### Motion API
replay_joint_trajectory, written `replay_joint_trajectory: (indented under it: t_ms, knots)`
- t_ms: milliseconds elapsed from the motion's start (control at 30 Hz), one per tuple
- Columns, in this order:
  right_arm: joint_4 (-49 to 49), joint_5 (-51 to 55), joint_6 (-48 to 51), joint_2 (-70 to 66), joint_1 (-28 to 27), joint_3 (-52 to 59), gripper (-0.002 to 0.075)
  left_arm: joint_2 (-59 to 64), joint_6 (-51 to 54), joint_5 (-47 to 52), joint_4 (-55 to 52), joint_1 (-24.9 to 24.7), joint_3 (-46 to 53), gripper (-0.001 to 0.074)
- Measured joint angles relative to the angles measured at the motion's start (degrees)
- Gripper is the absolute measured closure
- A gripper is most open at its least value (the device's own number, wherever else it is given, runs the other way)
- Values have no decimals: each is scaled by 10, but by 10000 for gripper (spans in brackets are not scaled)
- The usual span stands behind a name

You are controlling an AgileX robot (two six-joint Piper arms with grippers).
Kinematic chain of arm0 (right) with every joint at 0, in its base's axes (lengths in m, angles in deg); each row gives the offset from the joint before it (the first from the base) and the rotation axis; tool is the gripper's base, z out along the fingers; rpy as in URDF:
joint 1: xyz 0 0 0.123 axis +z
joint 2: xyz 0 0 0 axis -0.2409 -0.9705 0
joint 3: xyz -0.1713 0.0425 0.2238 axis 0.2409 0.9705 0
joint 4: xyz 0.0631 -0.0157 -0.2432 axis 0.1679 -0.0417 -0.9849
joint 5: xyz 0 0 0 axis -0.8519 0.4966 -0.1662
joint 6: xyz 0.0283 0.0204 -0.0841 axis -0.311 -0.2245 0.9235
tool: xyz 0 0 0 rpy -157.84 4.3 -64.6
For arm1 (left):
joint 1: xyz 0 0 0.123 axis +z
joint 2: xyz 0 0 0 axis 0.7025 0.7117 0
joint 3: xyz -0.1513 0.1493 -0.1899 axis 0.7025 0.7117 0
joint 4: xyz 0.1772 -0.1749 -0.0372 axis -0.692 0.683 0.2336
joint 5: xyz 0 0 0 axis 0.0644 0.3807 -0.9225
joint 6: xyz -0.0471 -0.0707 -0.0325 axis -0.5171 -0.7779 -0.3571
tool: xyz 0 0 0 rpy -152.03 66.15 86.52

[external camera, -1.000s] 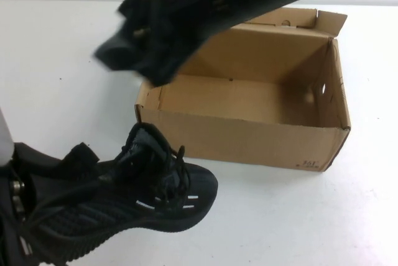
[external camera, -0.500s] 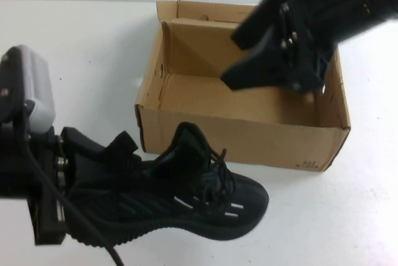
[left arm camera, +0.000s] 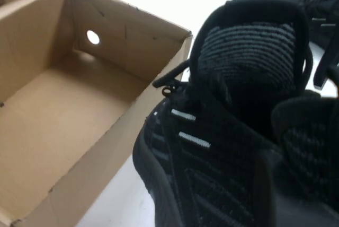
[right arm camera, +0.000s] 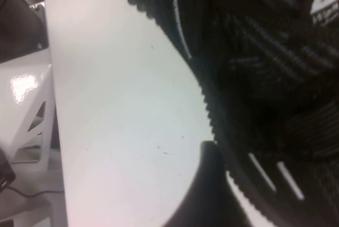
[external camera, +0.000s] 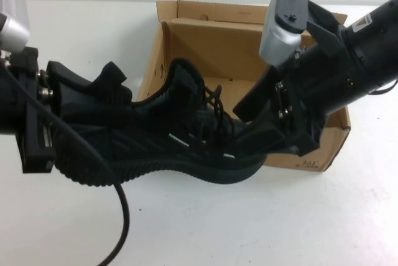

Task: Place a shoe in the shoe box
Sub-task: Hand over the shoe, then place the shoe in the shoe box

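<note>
The black shoe (external camera: 161, 142) hangs in the air in front of the brown shoe box (external camera: 205, 36), its toe over the box's near wall. My left gripper (external camera: 87, 117) is shut on the shoe's heel at the left. My right gripper (external camera: 273, 132) is at the toe, open, with the toe between its fingers. In the right wrist view one finger (right arm camera: 206, 195) lies just under the ridged sole of the shoe (right arm camera: 265, 52) with a thin gap; the other finger is hidden. In the left wrist view the shoe (left arm camera: 233, 131) fills the near side beside the open, empty box (left arm camera: 63, 115).
The white table (external camera: 249, 229) spreads in front of and beside the box. The box's flaps stand up at the back. A black cable (external camera: 121, 216) hangs from the left arm over the table. White furniture (right arm camera: 26, 110) stands beyond the table edge.
My left gripper has lifted the shoe up and to the right, toward the box. My right arm has swung down from above the box to the shoe's toe.
</note>
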State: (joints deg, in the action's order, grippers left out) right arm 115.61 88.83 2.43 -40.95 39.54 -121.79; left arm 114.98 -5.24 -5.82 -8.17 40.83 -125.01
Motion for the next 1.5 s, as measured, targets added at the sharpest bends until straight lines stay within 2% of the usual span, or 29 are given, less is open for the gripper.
replay_joint_trajectory:
  t_ms: [167,267,400,700,833,900,967,1033,1100,1200,1300,1467,1500]
  knots:
    - [3,-21,0,0,0,0,163,0,-23,0,0,-16,0,678]
    - [11,-29,8,0,0,0,126,0,-26,0,0,-44,0,680]
    - [34,-13,32,0,0,0,114,0,-26,1,0,-67,0,680]
    - [76,-9,43,0,0,0,130,0,-11,3,26,-70,0,680]
    - [77,-8,26,1,0,0,221,0,-5,3,38,-70,0,680]
    - [76,-8,14,1,0,0,329,0,-4,2,44,-70,0,680]
    - [75,-8,11,1,0,0,515,0,-3,2,47,-70,0,680]
    - [74,-8,11,1,0,0,634,0,-3,2,48,-70,0,681]
    - [74,-8,13,1,0,0,680,0,-3,1,50,-70,0,681]
    - [73,-8,13,1,0,0,701,0,-23,1,48,-70,0,679]
    - [70,-8,14,1,0,0,704,0,-74,1,41,-71,0,598]
    - [42,-8,14,1,0,1,706,0,-187,-2,15,-70,-3,195]
    - [36,-8,11,1,0,1,706,0,-197,-5,12,-70,-3,150]
